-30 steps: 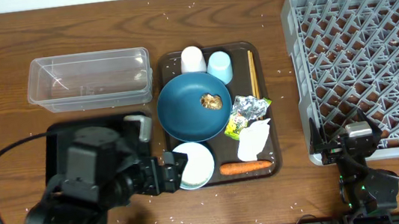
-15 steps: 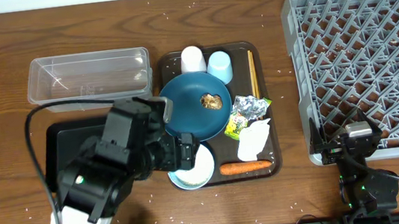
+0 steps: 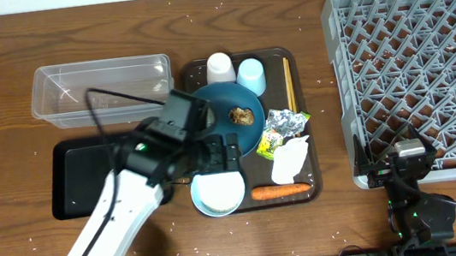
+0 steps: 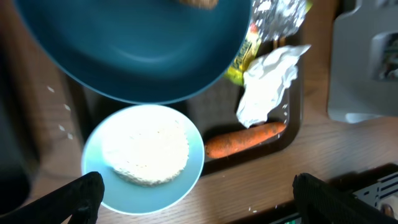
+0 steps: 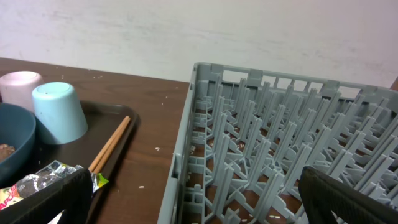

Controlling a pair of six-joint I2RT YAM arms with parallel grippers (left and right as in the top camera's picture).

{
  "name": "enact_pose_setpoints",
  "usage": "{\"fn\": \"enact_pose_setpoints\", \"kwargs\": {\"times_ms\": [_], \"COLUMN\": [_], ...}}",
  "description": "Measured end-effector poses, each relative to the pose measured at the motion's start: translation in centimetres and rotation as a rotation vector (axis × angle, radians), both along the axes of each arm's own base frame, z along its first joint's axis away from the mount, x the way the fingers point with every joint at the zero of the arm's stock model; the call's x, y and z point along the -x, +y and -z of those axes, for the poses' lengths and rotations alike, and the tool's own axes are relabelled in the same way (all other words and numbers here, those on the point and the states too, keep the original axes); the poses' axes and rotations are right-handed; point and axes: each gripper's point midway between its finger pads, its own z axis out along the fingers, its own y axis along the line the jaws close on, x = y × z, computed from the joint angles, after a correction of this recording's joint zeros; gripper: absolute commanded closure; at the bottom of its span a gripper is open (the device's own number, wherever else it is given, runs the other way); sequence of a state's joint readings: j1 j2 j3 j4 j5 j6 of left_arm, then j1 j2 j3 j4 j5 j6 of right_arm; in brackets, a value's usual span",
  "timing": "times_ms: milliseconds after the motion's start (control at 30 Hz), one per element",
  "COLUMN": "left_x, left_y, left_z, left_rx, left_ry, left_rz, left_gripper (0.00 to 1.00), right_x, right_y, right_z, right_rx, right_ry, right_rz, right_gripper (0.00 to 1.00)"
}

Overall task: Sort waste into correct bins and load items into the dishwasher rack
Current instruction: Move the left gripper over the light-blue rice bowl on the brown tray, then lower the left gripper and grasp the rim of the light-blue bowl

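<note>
The light blue bowl (image 4: 180, 193) is sitting at the near left corner of the brown serving tray (image 3: 255, 173), touching or just beside the dark blue plate (image 4: 137, 56). A mound of white rice (image 4: 146, 149) is lying in the bowl. It is looking rigid, light and probably smooth, so a pinch across the bare rim seems the safest hold. The loose grains are likely to spill unless it is kept level until it is tipped over a bin. The left gripper (image 4: 199, 190) is hovering above the bowl, jaws spread wide and gripping nothing. To the right, the carrot (image 4: 244, 139) and napkin (image 4: 264, 87) are lying close together. Further right, the right gripper (image 5: 196, 196) is waiting beside the dishwasher rack (image 5: 261, 155), jaws wide and empty.
</note>
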State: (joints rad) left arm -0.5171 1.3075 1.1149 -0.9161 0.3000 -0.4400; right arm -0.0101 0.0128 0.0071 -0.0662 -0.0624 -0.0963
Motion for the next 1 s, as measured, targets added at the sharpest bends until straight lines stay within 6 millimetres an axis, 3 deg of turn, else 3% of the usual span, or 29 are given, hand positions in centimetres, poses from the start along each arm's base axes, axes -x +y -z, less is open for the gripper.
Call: {"fn": "enact_pose_setpoints", "kwargs": {"times_ms": [133, 567, 1000], "left_x": [0.7, 3.2, 2.2], "left_y": [-1.1, -3.4, -2.8], "left_z": [1.3, 1.9, 2.0], "left_rx": [-0.014, -0.069, -0.132], "left_ry": [0.064, 0.103, 0.025], "left_rz": [-0.002, -0.141, -0.328], "left_gripper": [0.02, 0.02, 0.02], "right_x": [0.0, 0.0, 0.0], "right_y": [0.0, 0.0, 0.0], "right_z": [0.0, 0.0, 0.0], "right_rx": [0.0, 0.0, 0.0], "right_ry": [0.0, 0.0, 0.0], "right_rz": [0.0, 0.0, 0.0], "right_gripper": [0.01, 0.01, 0.01]}}
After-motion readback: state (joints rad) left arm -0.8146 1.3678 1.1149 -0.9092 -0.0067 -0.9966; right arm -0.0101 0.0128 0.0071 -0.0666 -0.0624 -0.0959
